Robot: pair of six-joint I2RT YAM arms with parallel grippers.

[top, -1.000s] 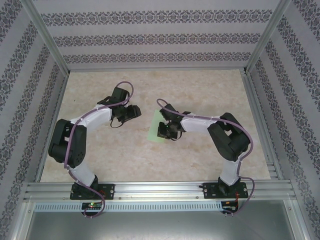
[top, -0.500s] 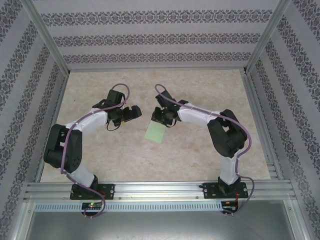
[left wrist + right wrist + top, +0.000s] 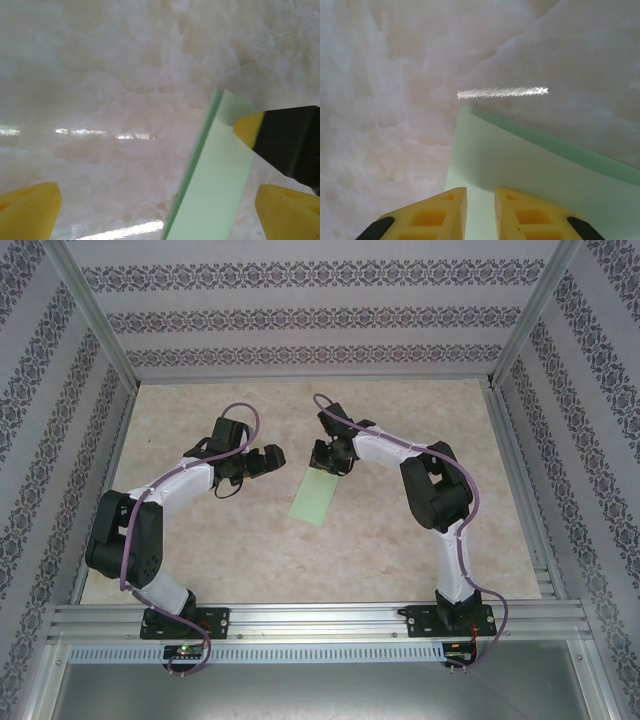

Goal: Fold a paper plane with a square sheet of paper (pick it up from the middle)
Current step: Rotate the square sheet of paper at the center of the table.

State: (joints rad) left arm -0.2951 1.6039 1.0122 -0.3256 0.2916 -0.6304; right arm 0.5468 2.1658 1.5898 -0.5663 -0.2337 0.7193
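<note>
The sheet of paper (image 3: 315,497) lies flat near the middle of the table (image 3: 200,550), well clear of all four edges. It is folded into a narrow strip whose long axis runs on a slant, from its far end, turned a little towards the right edge, to its near end, turned a little towards the left edge. The right gripper (image 3: 328,458) sits over the far end. Its jaws are almost closed, with only a slim slit between them, and in its wrist view the green paper passes beneath the fingertips (image 3: 445,215) rather than between them. Whether they press on the paper I cannot tell. The left gripper (image 3: 268,460) stands just off the strip's far end, on the side of the left edge, with its jaws spread wide and nothing in them. From its wrist view the strip runs away lengthwise between the spread fingers, closer to one than the other. The right arm is therefore the nearer. I judge that the left must shift across the strip's width before it can close on the long folded edge.
</note>
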